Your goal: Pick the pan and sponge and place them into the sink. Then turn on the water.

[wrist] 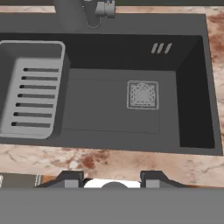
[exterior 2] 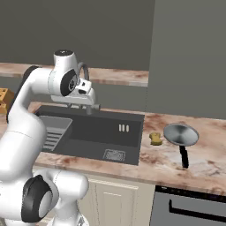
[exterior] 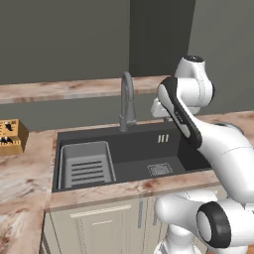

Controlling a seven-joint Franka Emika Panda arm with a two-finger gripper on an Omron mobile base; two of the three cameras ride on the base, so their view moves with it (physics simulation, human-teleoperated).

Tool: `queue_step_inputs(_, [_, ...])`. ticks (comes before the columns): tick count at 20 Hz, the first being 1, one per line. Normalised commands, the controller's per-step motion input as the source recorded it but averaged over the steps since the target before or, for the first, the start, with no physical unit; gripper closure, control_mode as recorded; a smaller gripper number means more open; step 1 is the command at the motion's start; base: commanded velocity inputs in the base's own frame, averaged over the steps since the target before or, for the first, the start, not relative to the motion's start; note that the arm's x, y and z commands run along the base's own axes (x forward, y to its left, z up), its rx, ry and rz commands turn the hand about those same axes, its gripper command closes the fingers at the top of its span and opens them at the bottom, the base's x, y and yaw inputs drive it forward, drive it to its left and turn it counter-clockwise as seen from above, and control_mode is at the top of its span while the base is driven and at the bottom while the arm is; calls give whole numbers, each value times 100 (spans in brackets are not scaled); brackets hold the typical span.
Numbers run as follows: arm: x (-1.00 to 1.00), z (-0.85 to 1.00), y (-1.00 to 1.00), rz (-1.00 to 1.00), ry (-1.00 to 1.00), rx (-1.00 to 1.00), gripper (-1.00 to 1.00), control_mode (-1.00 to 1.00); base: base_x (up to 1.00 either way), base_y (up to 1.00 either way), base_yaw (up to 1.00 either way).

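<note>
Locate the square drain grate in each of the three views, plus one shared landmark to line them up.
Left base view: drain grate lies on the sink floor, lower centre-right, near the front wall.
Right base view: grate sits just below centre, near the basin's front edge.
Hand view: grate is right of centre, upper half.
Shared landmark: the grey ridged rack, at the basin's opposite end.

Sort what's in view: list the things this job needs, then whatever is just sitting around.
Job things:
pan, on the counter right of the basin
sponge, beside it
sink
faucet

Bystanders:
grey rack in the sink
wooden block on the left counter
</note>
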Motion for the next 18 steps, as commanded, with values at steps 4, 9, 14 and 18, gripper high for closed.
queue_step_inputs(4, [0, 0, -12, 0, 0, 0, -100, -100, 0, 0, 0])
queue_step_inputs(9, [0, -7, -35, 0, 0, -2, -100, -100, 0, 0, 0])
queue_step_inputs(14, [0, -9, -41, 0, 0, -3, -100, -100, 0, 0, 0])
queue_step_inputs(18, [0, -9, -39, 0, 0, -2, -100, -100, 0, 0, 0])
